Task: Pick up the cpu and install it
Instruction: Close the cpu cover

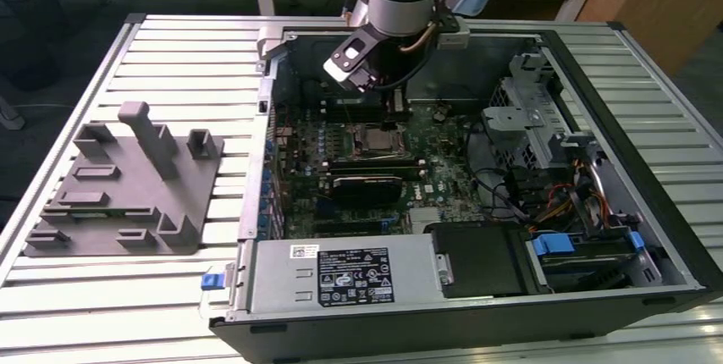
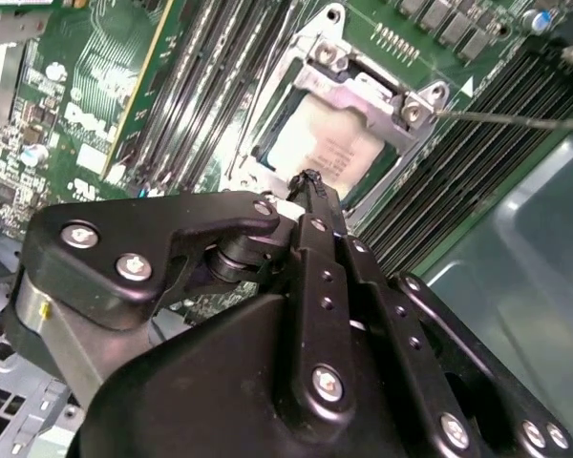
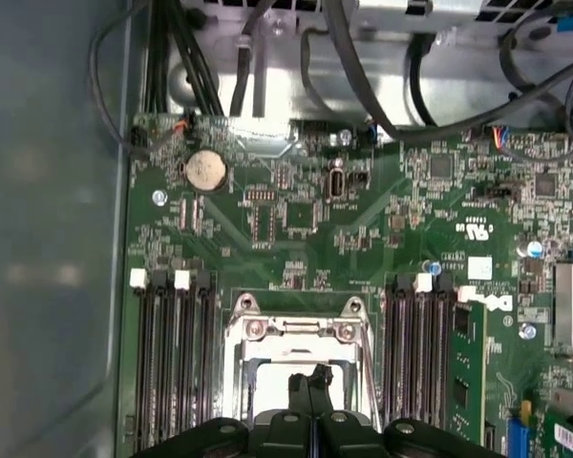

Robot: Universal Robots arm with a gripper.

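The cpu (image 2: 327, 153) is a flat silver-white square lying in the motherboard socket, framed by the metal socket frame (image 2: 368, 91). It also shows in the exterior view as the cpu (image 1: 377, 138) at mid-board and in the first wrist view as the cpu (image 3: 272, 386). My gripper (image 2: 310, 181) hangs above the chip's edge with its black fingers pressed together and nothing between them. In the first wrist view the gripper (image 3: 310, 378) points down over the socket. A thin metal lever (image 2: 516, 120) sticks out beside the frame.
The open computer case (image 1: 632, 127) lies on a slatted table. Memory slots (image 3: 172, 363) flank the socket on both sides. A grey box with a white label (image 1: 339, 275) sits at the case front, a drive cage and cables (image 1: 543, 135) at the exterior view's right, a grey fixture (image 1: 124, 178) at its left.
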